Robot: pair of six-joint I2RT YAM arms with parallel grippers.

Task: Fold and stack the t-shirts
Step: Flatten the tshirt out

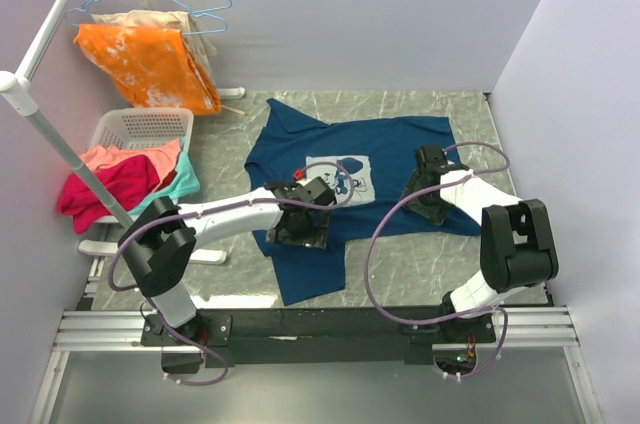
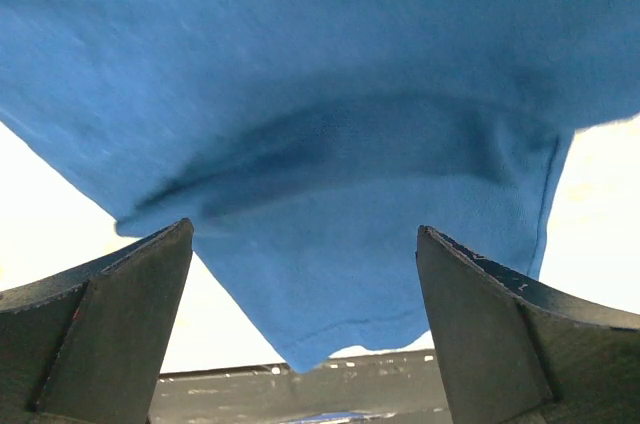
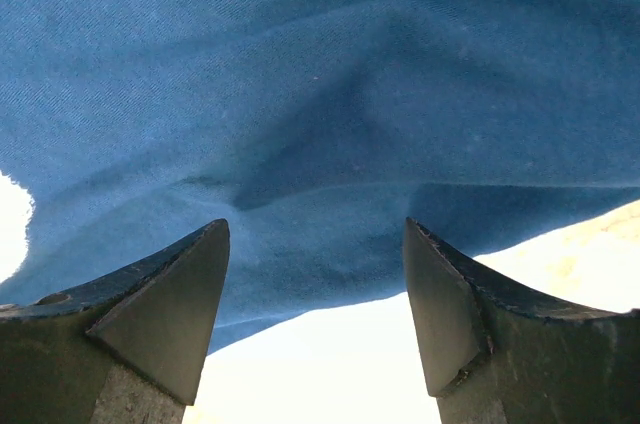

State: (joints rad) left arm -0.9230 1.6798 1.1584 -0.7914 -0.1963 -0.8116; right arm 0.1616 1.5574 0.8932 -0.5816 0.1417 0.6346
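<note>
L pincer (image 2: pixel 305 227) & R pincer (image 3: pixel 316 223) apart over navy tee (image 1: pixel 400 144); print (image 1: pixel 325 166) seen top-view only.

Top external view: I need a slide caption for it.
Left pincer and right pincer, both open, low over a navy t-shirt spread on the table.

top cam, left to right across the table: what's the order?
Red and pink clothes pile → left gripper → right gripper. The navy t-shirt spans both grippers, so it has no place in the order.
</note>
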